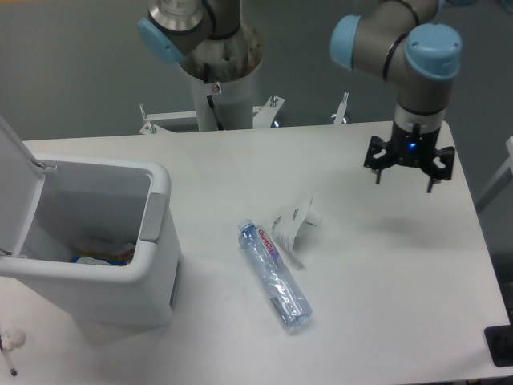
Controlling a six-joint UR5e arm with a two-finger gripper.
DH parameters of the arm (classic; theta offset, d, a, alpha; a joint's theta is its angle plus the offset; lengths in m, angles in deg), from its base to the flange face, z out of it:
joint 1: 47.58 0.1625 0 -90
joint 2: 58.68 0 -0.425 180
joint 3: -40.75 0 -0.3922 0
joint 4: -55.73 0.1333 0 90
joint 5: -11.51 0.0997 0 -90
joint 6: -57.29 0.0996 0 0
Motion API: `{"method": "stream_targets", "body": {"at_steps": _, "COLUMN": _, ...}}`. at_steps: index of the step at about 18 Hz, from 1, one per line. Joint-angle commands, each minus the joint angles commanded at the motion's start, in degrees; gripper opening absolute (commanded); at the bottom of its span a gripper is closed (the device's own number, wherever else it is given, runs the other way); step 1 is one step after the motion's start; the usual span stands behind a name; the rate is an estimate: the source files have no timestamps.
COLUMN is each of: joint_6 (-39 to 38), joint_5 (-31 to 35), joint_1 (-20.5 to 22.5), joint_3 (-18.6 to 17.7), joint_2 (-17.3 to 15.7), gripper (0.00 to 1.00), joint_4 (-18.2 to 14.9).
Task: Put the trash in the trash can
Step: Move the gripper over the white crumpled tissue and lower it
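A clear plastic water bottle (273, 277) with a blue cap and a red-white label lies on its side near the table's middle. Just to its upper right rests a white irregular plastic scrap (293, 224). The white trash can (152, 265) stands at the left with its lid swung open; some coloured waste shows at the bottom. My gripper (404, 170) hangs open above the table's right part, well to the right of the scrap, with nothing between its fingers.
The arm's base column (218, 80) rises behind the table's far edge. A small white object (11, 341) lies at the near left corner. A dark item (500, 346) pokes in at the lower right edge.
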Motion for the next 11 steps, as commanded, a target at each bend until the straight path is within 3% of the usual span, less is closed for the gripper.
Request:
{"method": "stream_targets", "body": {"at_steps": 3, "joint_6": -0.2, "joint_5": 0.4, "joint_1": -4.0, "joint_3": -3.3, "joint_2": -0.3, "gripper": 1.00, "joint_4": -0.1}}
{"method": "stream_targets", "body": {"at_steps": 6, "joint_6": -0.9, "joint_5": 0.6, "joint_1": -8.1, "joint_3": -3.8, "joint_2": 0.0, "gripper": 1.00, "joint_4": -1.0}}
{"method": "stream_targets", "body": {"at_steps": 11, "joint_6": -10.3, "joint_5": 0.7, "joint_1": -14.6, "joint_3": -4.3, "joint_2": 1.7, "gripper": 1.00, "joint_4": -1.1}}
